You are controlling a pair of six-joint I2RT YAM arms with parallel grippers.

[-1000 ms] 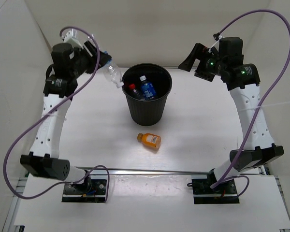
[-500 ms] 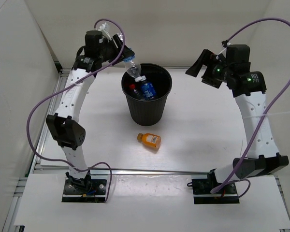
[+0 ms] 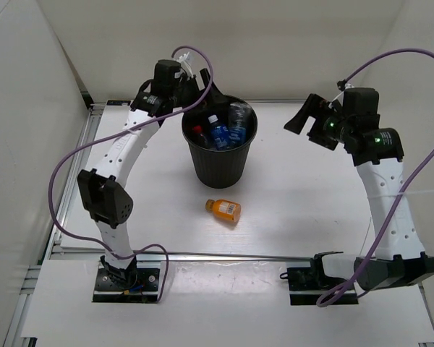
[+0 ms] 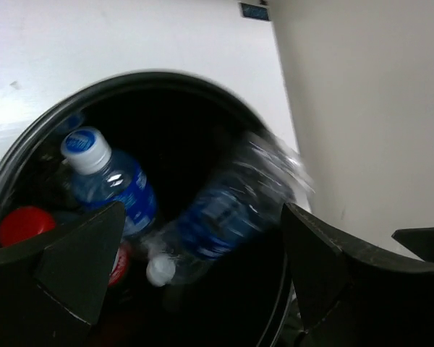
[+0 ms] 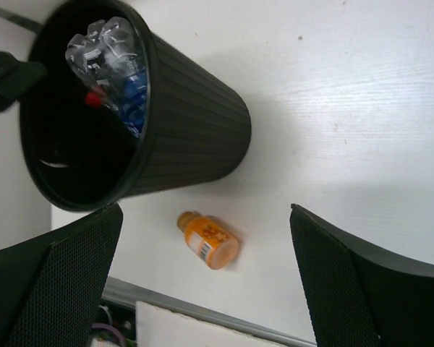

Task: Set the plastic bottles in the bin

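Observation:
The black bin (image 3: 218, 165) stands mid-table and holds three plastic bottles. One has a blue label (image 3: 218, 133), one a red cap (image 3: 198, 132), and one clear bottle (image 3: 237, 118) lies against the right wall. In the left wrist view that clear bottle (image 4: 231, 210) is blurred, inside the bin (image 4: 166, 78) and free of the fingers. My left gripper (image 3: 205, 96) hangs open over the bin's far-left rim. A short orange bottle (image 3: 223, 210) lies on its side in front of the bin. My right gripper (image 3: 304, 116) is open and empty, high to the bin's right, and the orange bottle (image 5: 210, 241) shows far below it.
White walls close in the table on the left, the back and the right. A metal rail (image 3: 224, 254) runs along the near edge ahead of both arm bases. Purple cables loop off each arm.
My left gripper swung right over the bin's rim and opened. The clear bottle it held has dropped into the bin. The right arm drifted slightly right and stayed open.

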